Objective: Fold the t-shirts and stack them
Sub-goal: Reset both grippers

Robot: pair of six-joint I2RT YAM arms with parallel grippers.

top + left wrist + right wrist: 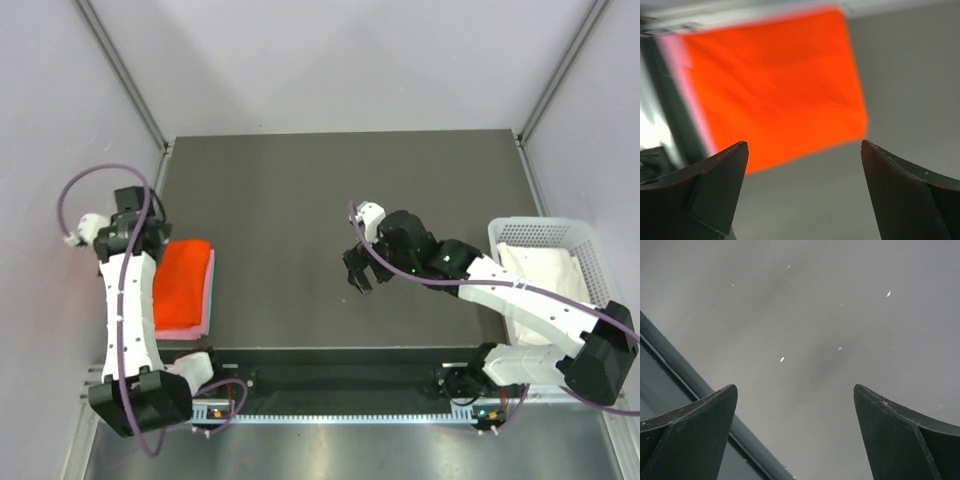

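A folded orange-red t-shirt lies on a folded pale pink t-shirt at the table's left edge. In the left wrist view the orange-red shirt fills the upper middle, and the pink one shows as a strip along its left side. My left gripper hangs above the stack's far left side, open and empty. A white t-shirt lies in the basket at the right. My right gripper is open and empty over bare table near the middle.
A white plastic basket stands at the table's right edge. The dark table has a metal rail along its front edge, seen in the right wrist view. Grey walls close in the sides and back.
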